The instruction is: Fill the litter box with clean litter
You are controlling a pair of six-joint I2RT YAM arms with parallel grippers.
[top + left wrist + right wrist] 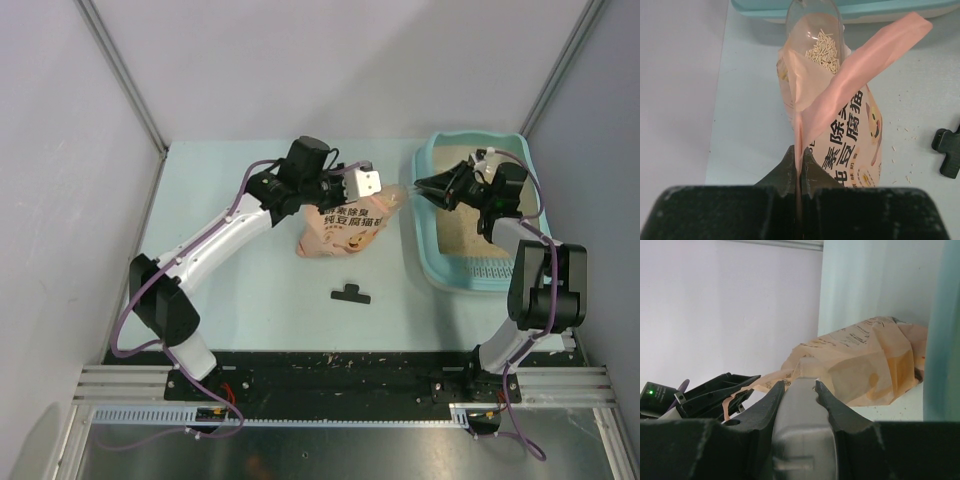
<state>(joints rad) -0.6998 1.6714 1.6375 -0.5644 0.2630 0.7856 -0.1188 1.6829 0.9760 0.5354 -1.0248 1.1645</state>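
1. The pale green table carries the teal litter box at its far right.
2. A peach bag sits just left of it.
3. A small black piece, possibly a clip, lies nearer, at centre.

The top camera looks down from high behind the arms, far off, with the whole table in frame and its near edge at 6 o'clock. The left wrist camera looks closely along the left gripper at the bag, with the scoop and box rim at 12 o'clock. The right wrist camera sits low, facing past the right gripper toward the bag, with the box wall at 3 o'clock. All three views share the bag and box.
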